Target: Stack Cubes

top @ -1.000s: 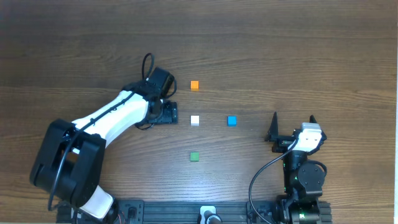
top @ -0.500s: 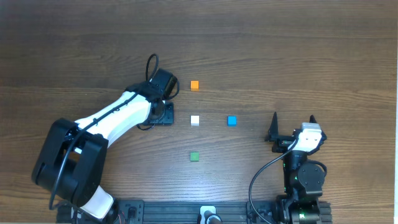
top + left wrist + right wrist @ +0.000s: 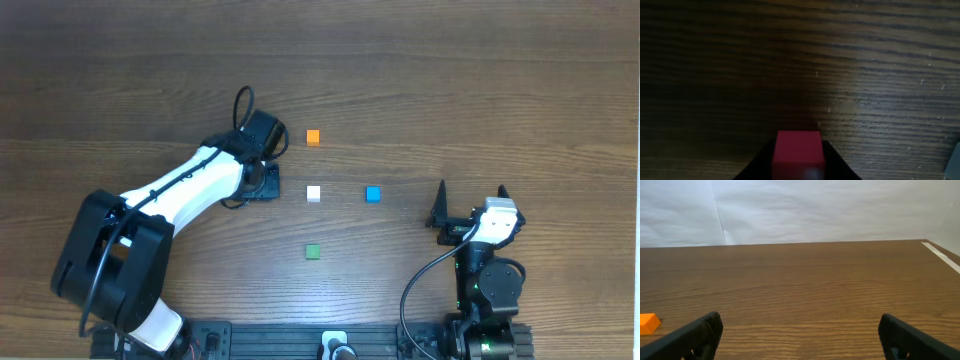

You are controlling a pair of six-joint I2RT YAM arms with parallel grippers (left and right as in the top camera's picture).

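Pinching a red cube (image 3: 798, 152) are the left fingers (image 3: 761, 166); right fingers (image 3: 696, 334) spread wide.

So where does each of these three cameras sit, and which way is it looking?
Top view: fixed above the table, looking straight down; left arm and right arm show, left gripper near the white cube.
Left wrist view: on the left arm's wrist, looking close down at the table; that gripper clamps a red cube.
Right wrist view: on the right arm's wrist, looking level across the table to a white wall; right gripper open.
Shared: top and right wrist views both show the orange cube.
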